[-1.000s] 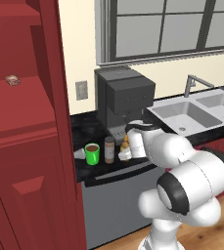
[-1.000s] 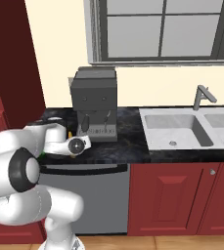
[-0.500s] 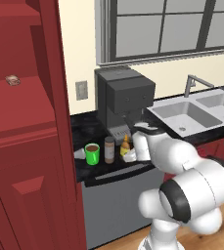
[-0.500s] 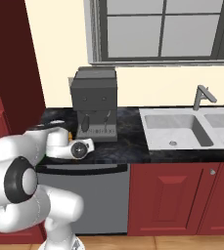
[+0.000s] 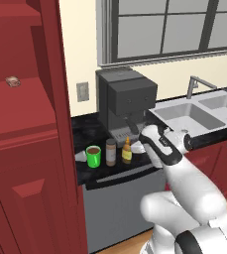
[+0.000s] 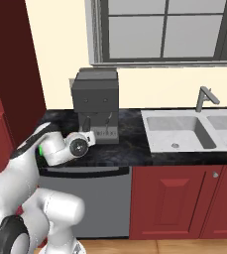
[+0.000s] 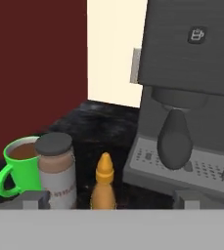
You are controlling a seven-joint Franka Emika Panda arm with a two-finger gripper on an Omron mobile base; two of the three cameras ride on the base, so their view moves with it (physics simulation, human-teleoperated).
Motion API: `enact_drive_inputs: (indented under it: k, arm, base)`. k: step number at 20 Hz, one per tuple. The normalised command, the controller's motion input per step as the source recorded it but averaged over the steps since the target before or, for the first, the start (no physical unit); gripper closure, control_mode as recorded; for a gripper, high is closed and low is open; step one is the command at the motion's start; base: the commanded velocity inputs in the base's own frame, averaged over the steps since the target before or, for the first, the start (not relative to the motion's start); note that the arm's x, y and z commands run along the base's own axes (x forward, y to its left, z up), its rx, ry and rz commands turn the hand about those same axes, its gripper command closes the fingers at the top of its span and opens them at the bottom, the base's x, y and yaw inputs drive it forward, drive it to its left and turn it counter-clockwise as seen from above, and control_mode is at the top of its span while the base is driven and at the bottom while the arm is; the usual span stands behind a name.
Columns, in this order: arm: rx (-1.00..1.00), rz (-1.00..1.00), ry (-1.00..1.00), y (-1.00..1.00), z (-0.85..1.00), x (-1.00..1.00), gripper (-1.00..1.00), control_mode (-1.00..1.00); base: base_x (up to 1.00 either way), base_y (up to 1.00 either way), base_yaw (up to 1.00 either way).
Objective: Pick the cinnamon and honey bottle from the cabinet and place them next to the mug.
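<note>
We find the honey bottle (image 5: 127, 151) upright on the black worktop (image 5: 87, 133), just beside the cinnamon (image 5: 111, 152), which in turn stands just beside the mug (image 5: 93, 156); the 3 form a short row near the front edge. In the hand view the honey bottle (image 7: 103, 188) shows its orange nozzle cap between the 2 finger tips, the cinnamon (image 7: 56, 170) to its left overlaps the mug (image 7: 20, 166), and whether those 2 touch we cannot tell. The mug's handle points toward the camera's left.

The pincer (image 7: 111, 200) has its jaws spread wide and grips nothing; the bottle stands free in front of it. In the left base view the arm reaches forward from the lower right, its wrist bent low over the worktop's front edge with the hand (image 5: 149, 141) just right of the honey bottle. In the right base view the wrist hides the row of things, with only a sliver of green showing at its left.

Behind the row stands a dark grey coffee machine (image 5: 126, 104), close to the hand's right side. The cabinet (image 5: 28, 163) rises at the left, with a small pinkish-brown lump (image 5: 12, 82) on its shelf. A sink (image 5: 194, 111) with a faucet (image 5: 197, 84) lies well to the right, under a window (image 5: 169, 27)
</note>
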Motion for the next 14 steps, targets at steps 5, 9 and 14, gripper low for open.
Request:
enact_drive_inputs:
  k: [5, 9, 14]
  arm:
    - [0.02, 0.0, 0.17, -0.24, 1.0, -0.16, -1.0, -1.0]
    - [0.0, 0.0, 0.32, -0.34, 1.0, -0.15, -1.0, -1.0]
    - [0.0, -0.05, 0.35, -0.43, 0.93, -0.33, -1.0, -1.0]
  base:
    - [0.0, 0.0, 0.0]
    - [0.0, 0.0, 0.0]
    - [0.0, 0.0, 0.0]
